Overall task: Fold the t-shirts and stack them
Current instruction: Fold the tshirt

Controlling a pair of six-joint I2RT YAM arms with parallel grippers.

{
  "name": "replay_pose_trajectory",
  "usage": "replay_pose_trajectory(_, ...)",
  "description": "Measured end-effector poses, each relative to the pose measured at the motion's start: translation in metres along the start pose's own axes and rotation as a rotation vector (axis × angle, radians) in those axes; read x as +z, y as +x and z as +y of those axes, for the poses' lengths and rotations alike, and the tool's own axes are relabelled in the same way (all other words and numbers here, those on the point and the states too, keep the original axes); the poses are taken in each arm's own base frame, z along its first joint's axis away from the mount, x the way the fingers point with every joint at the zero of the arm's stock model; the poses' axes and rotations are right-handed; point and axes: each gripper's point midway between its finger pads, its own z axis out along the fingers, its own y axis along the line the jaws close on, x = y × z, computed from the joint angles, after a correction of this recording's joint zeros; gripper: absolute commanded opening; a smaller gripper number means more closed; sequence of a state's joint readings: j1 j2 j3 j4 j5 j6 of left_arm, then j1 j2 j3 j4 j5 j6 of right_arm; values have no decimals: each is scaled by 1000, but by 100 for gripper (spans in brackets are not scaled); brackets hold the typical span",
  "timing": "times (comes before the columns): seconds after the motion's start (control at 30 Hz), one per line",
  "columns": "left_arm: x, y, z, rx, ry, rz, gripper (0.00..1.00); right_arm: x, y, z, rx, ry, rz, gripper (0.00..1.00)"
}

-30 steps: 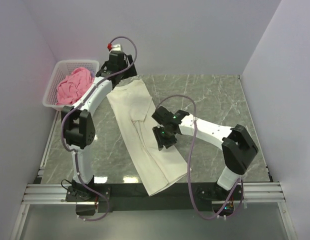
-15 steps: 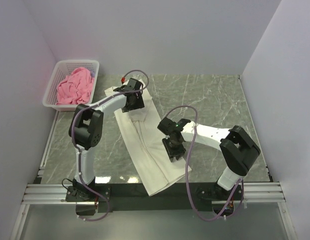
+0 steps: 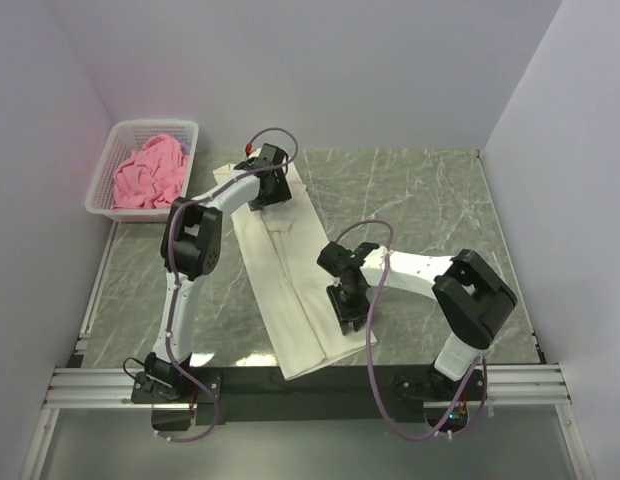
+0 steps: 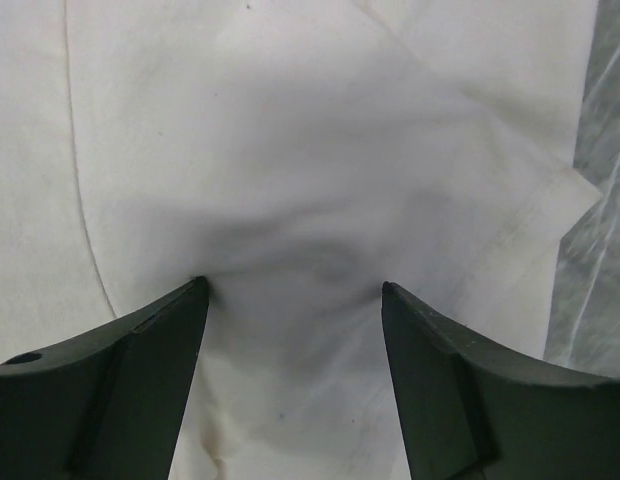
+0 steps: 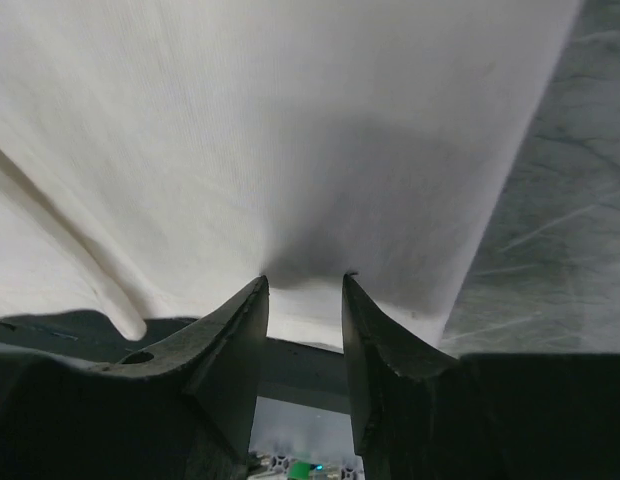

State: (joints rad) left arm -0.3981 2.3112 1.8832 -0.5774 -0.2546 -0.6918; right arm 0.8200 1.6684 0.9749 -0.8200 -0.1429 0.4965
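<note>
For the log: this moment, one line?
left end effector: open on cream shirt | right end effector: ajar, shirt edge | pink shirt: in basket

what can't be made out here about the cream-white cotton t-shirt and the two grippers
- Right wrist view: the part of the cream-white cotton t-shirt covered by the right gripper's fingers.
- Top view: the shirt's far end, covered by the left gripper and its arm.
- Top view: the lower part of the crumpled pink t-shirt, hidden by the wall of the white plastic lattice basket.
</note>
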Motion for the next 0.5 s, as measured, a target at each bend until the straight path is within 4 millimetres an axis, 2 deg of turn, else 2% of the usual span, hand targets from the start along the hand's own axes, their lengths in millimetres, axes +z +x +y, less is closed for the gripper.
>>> replay_pose_trajectory(0.27,21,-35,-9,-33,65,-34,79,4,7,22,29,-103,80,44)
replay_pose_trajectory(0.5,28,-53,-18,-31,144,-59,89,0,-5,38,37,-149,77,45)
